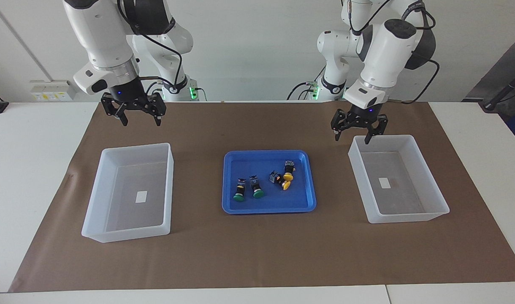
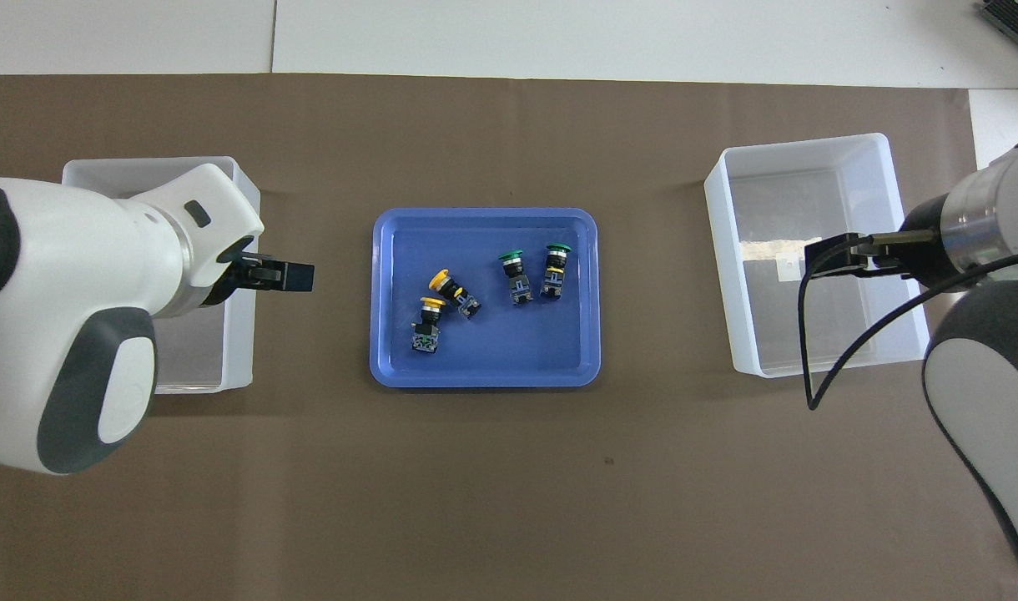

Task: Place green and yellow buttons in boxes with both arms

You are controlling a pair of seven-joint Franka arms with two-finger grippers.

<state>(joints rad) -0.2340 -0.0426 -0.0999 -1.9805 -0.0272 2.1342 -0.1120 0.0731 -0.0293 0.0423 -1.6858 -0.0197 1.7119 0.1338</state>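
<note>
Two green buttons (image 1: 248, 191) (image 2: 532, 269) and two yellow buttons (image 1: 285, 177) (image 2: 436, 305) lie on their sides in a shallow blue tray (image 1: 266, 154) (image 2: 484, 215) at mid-table. One translucent box (image 1: 430, 177) (image 2: 240, 359) stands toward the left arm's end, the other (image 1: 169, 185) (image 2: 718, 250) toward the right arm's end. Both hold only a white label. My left gripper (image 1: 352, 137) (image 2: 296, 275) is open and empty, in the air over that box's tray-side edge. My right gripper (image 1: 141, 122) (image 2: 830, 255) is open and empty, waiting high over its box's robot-side part.
A brown mat (image 1: 257, 253) (image 2: 509, 467) covers the table under the tray and both boxes. White table (image 1: 29, 169) shows around it. A black cable (image 2: 809, 351) loops down from the right wrist.
</note>
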